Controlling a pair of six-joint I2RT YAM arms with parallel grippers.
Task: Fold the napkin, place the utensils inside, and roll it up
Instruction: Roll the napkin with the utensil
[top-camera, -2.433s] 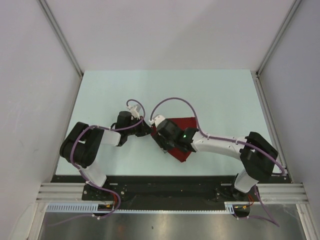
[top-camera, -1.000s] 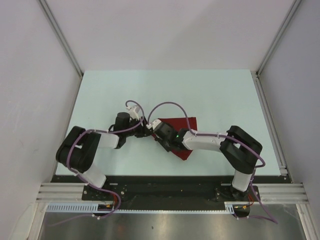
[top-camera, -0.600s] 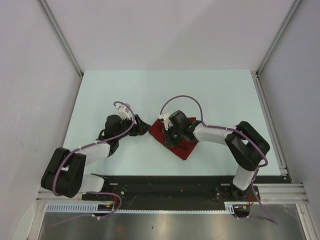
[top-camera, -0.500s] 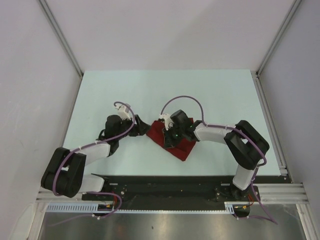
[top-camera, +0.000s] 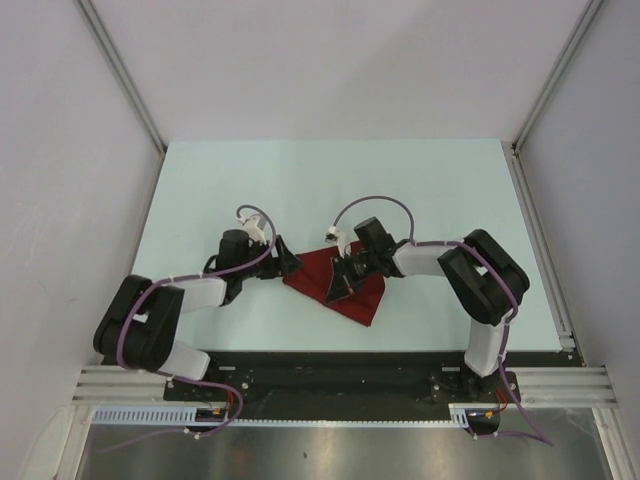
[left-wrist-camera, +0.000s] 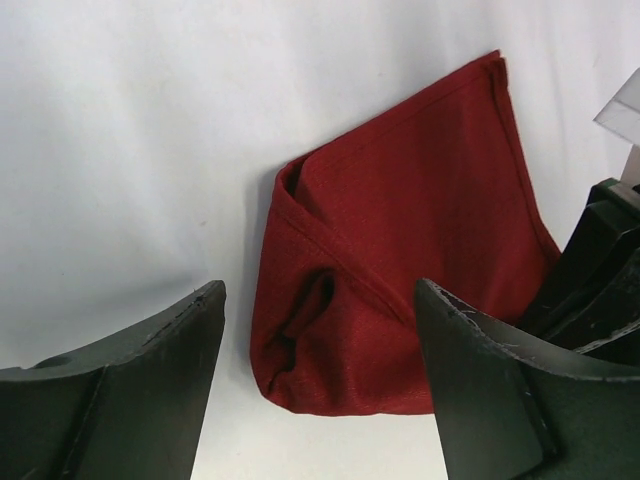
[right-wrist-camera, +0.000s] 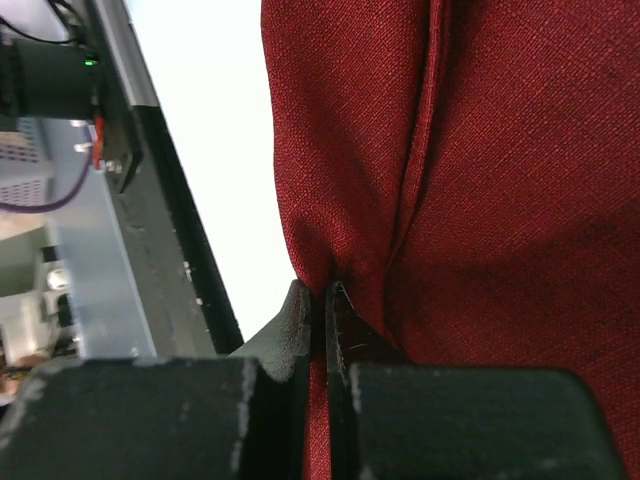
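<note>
Since a second ago the left arm has drawn back a little from the cloth and its jaws have spread, while the right wrist has swung round to point down toward the near edge, and the napkin's left corner now reaches further left. From above, the napkin (top-camera: 365, 298) lies folded in a rough wedge on the pale table (top-camera: 430, 190), near the middle and toward the near edge. The left gripper (top-camera: 289, 263) sits just beside its left corner, and the right gripper (top-camera: 338, 284) is down on the cloth's middle. From the left wrist, the dark red napkin (left-wrist-camera: 410, 250) fills the space ahead, a loose fold curling at its near left corner. The left gripper (left-wrist-camera: 318, 300) stands released with nothing between its fingers (left-wrist-camera: 150, 390), and the black body of the right gripper (left-wrist-camera: 600, 270) rests at the cloth's right edge. From the right wrist, the right gripper (right-wrist-camera: 322, 300) is clenched tight, pinching a ridge of the napkin (right-wrist-camera: 500, 150) where a seam runs down into the jaws; the table (right-wrist-camera: 210, 110) shows to the left.
</note>
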